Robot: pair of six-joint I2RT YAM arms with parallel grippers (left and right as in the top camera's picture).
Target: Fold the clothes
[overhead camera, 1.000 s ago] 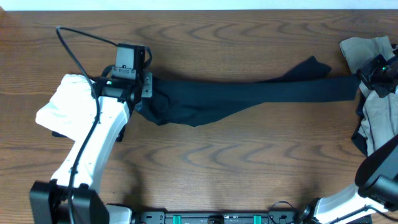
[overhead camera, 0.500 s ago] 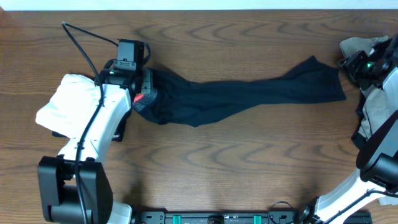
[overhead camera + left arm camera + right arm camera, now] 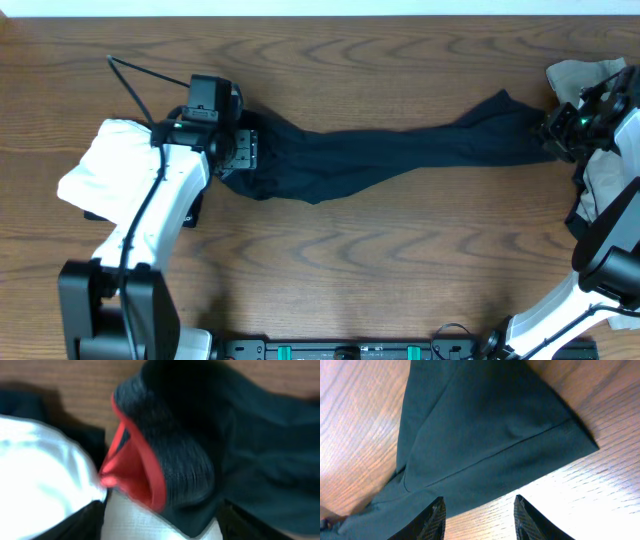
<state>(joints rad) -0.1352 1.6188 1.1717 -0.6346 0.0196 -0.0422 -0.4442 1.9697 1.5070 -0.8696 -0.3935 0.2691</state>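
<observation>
Wooden table [image 3: 400,260] (dark grain)

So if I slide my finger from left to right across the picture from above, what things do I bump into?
Crumpled white cloth garment → left gripper at the waistband → long thin black pants stretched over the wooden table → right gripper at the leg end → beige garment.

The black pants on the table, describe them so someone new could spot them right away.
Across the wooden table, a long dark strip runs between both arms: the black pants. Their red-edged waistband lies at the left gripper. Nearby garments are pale, bunched heaps.
</observation>
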